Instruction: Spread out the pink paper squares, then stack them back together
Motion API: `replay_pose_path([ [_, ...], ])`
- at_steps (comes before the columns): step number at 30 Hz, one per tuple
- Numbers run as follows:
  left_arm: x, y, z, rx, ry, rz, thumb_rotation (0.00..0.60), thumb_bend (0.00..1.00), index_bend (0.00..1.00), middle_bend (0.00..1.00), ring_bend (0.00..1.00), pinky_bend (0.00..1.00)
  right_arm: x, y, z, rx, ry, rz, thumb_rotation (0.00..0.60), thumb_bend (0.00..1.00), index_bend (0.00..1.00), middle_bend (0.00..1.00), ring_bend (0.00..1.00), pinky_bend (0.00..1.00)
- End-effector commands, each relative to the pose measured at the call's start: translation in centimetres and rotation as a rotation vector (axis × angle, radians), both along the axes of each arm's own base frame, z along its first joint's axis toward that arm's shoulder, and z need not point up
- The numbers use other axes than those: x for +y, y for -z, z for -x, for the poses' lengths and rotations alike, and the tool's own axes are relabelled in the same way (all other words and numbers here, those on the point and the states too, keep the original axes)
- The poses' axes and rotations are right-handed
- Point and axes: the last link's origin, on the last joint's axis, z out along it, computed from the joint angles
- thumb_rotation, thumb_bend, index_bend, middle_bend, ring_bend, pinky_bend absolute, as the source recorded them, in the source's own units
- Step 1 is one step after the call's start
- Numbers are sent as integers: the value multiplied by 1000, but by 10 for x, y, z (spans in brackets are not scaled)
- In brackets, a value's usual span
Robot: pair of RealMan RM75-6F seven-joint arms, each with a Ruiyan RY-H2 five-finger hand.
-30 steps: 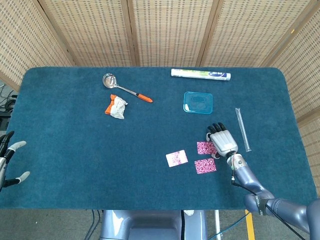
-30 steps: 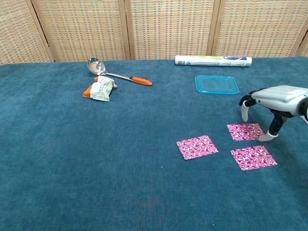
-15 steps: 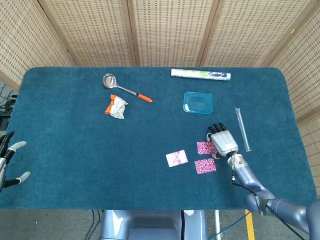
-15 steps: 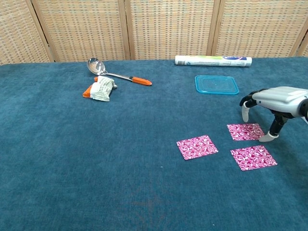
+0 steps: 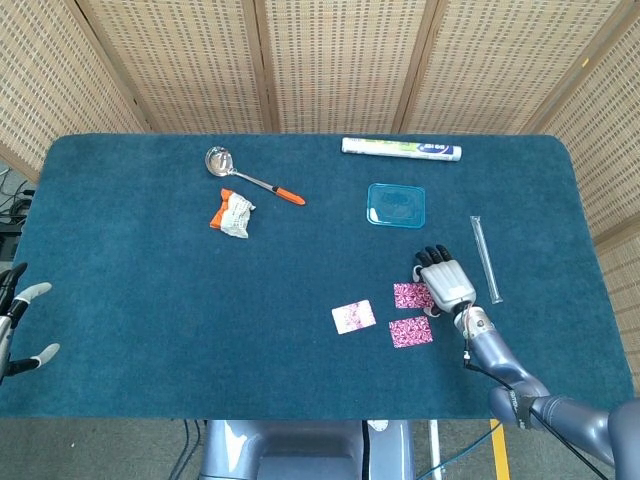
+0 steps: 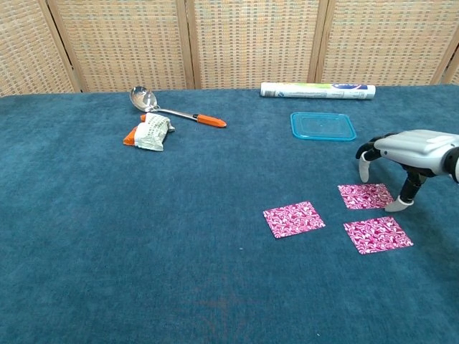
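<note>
Light: bright, even, diffuse, from overhead.
Shadows: faint and short under the right hand (image 6: pixel 410 154).
Glare: small highlight on the spoon (image 5: pixel 221 162) bowl, 11 o'clock.
Focus: both views sharp.
Distortion: head view table (image 5: pixel 150 300) edges converge toward 12 o'clock.

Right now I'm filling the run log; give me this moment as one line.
phase: squares spread | squares: three apart, flat | right hand: over far-right square, holding nothing | left hand: idle, table edge

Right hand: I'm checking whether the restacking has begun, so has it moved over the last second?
No. The right hand arches over the far pink square, the same gap from the blue lid as before.
</note>
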Motion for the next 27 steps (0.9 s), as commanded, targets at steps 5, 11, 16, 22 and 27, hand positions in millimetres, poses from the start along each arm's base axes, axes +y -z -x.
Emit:
replay_pose_path([
  [5, -1, 0, 1, -1, -5, -3, 600, 133, 213, 0, 0, 0, -5, 1, -4, 3, -14, 0, 600, 208, 373, 128, 0, 0],
  [11, -1, -1, 2, -1, -8, -7, 600, 133, 213, 0, 0, 0, -11, 1, -8, 10, -26, 0, 600, 208, 373, 128, 0, 0],
  [16, -2, -1, 2, -1, -5, -7, 600, 132, 213, 0, 0, 0, -14, 2, -13, 14, -38, -6, 600, 208, 373, 128, 0, 0],
  [22, -2, -1, 3, -2, -5, -7, 600, 133, 213, 0, 0, 0, -13, 1, -17, 15, -53, -1, 600, 208, 373, 128, 0, 0],
  [27, -1, -1, 2, -3, 0, -3, 600, 133, 213, 0, 0, 0, -8, -3, -12, 24, -41, 4, 600, 208, 373, 128, 0, 0],
])
